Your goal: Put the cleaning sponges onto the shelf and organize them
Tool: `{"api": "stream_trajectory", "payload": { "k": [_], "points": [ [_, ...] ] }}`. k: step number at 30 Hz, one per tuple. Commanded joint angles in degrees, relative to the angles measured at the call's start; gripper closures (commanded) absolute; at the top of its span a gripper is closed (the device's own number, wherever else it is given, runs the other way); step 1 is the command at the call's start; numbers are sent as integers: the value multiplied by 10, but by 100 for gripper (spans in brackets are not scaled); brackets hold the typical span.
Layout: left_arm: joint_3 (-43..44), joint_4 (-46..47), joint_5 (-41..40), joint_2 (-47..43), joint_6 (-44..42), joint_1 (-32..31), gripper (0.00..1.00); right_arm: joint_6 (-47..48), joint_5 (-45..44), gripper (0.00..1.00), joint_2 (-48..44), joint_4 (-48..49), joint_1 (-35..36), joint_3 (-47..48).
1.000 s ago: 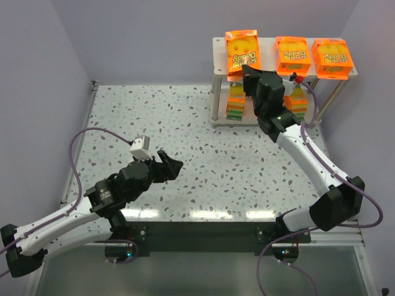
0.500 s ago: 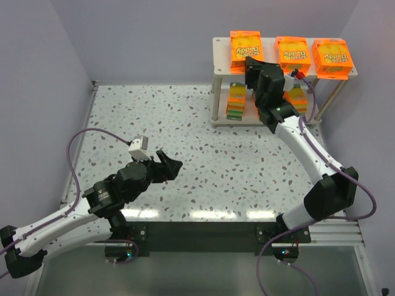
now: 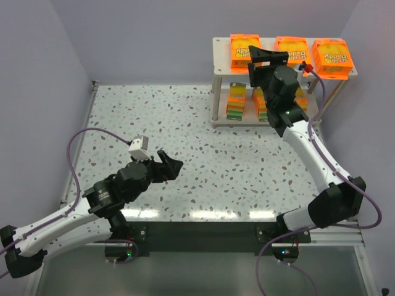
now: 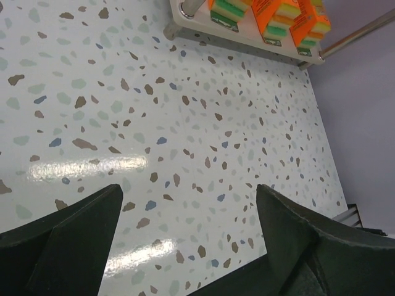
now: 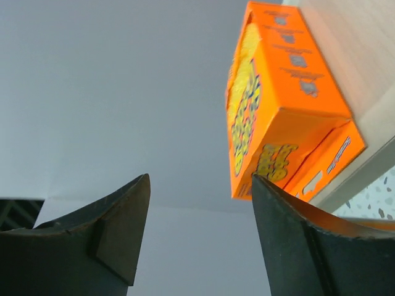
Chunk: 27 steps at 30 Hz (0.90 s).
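Note:
Three orange cleaning sponges lie in a row on the shelf's [image 3: 218, 44] top board: left pack [image 3: 243, 48], middle pack [image 3: 290, 45] and right pack [image 3: 332, 57]. More packs [image 3: 235, 100] stand on the lower board, partly hidden by my right arm. My right gripper [image 3: 268, 59] hovers open just in front of the top board, between the left and middle packs. In the right wrist view the left pack [image 5: 278, 105] rests on the pale board [image 5: 361, 55], outside the open, empty right gripper [image 5: 200, 185]. My left gripper [image 3: 170, 165] hangs open and empty over the table.
The left wrist view shows the speckled table [image 4: 185, 123] below the left gripper [image 4: 188, 194], with the shelf's lower board [image 4: 247, 36] and its packs [image 4: 274, 18] far ahead. Purple walls [image 3: 154, 37] close in the back and sides. A metal leg [image 3: 215, 92] carries the shelf's left corner.
My right gripper has opened and let go of the left pack on the top board. The pack now lies flat. The left arm stayed put.

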State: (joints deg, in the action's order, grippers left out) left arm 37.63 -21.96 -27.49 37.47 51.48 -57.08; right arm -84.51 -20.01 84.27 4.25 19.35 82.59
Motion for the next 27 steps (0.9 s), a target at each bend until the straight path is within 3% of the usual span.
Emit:
{"api": "stream_trajectory", "payload": {
  "k": [1, 6, 11, 14, 18, 27],
  "points": [
    [30, 6, -18, -6, -24, 0, 4, 105, 88, 29, -101, 87, -3, -32],
    [39, -7, -48, -9, -46, 0, 0, 221, 234, 19, -194, 70, -2, -136],
    [57, -35, -53, -2, -49, -1, 0, 371, 300, 17, -290, -4, -2, -243],
    [63, -43, -47, 3, -58, 0, 0, 440, 313, 17, -353, -75, -2, -305],
    [68, -44, -30, 18, -71, 0, 0, 452, 287, 15, -512, -117, -2, -427],
    [55, -18, 12, 11, -99, -1, 0, 508, 258, 11, -744, -396, -2, -465]
  ]
}}
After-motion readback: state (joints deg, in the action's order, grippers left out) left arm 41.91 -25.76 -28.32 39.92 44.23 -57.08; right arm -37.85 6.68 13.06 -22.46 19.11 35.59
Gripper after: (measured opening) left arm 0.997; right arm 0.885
